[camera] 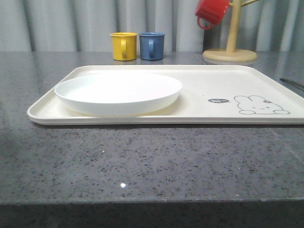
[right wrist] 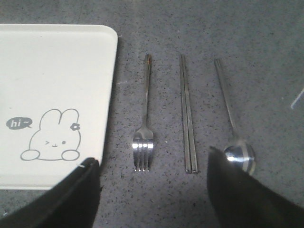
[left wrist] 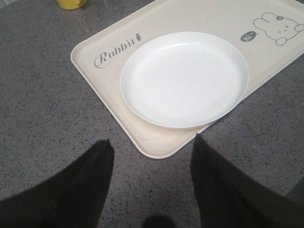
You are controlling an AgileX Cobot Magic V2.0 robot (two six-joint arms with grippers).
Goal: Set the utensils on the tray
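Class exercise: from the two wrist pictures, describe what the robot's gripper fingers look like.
Both look alike. The left gripper shows two broad, matte black fingers, tapering to blunt tips. The right gripper has the same dark, plain fingers. No markings or cables are visible on them.

The cream tray [camera: 199, 80] with rabbit drawing is lying flat on the counter; a white plate [camera: 118, 92] is sitting on its left part; fork [right wrist: 144, 118], chopsticks [right wrist: 188, 114] and spoon [right wrist: 232, 118] are lying parallel beside it, apparently untouched.
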